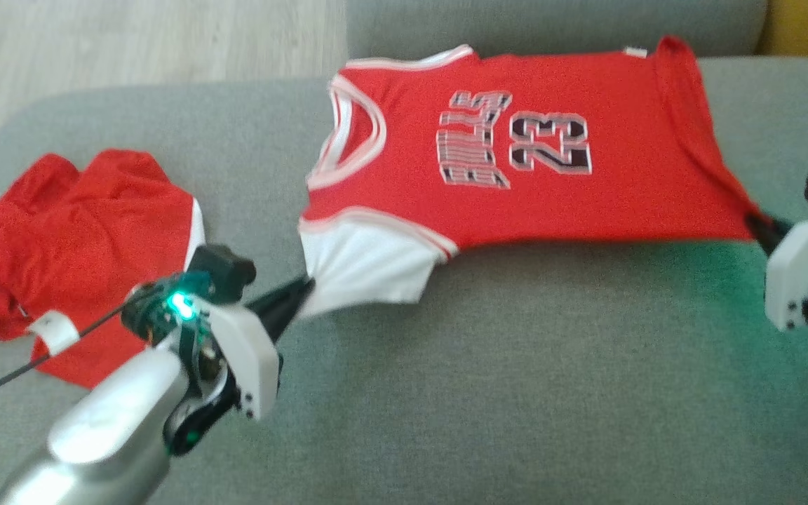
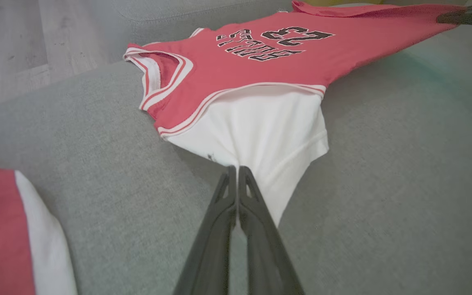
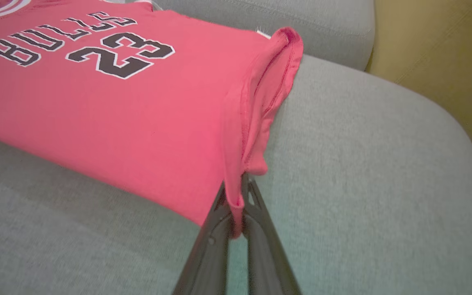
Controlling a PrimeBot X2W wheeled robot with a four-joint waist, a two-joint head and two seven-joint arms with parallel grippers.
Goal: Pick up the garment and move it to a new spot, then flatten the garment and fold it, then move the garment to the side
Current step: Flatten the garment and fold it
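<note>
The garment [image 1: 516, 147] is a red jersey with white sleeves and "BULLS 23" on its chest, stretched sideways over a grey sofa seat [image 1: 488, 379]. My left gripper [image 1: 304, 286] is shut on its near white sleeve [image 2: 260, 135], fingers pressed together on the cloth [image 2: 237, 174]. At the right, my right gripper [image 1: 755, 223] is shut on the red hem corner [image 3: 236, 196], which is pinched between the two dark fingers [image 3: 219, 213]. The cloth is pulled taut between both grippers, its near edge lifted slightly off the cushion.
A second red and white garment [image 1: 74, 252] lies crumpled on the sofa's left end, close behind my left arm. The sofa backrest [image 1: 551, 24] runs along the far side, pale wood floor [image 1: 130, 42] beyond it at the left, and a yellow surface [image 3: 436, 53] at the right.
</note>
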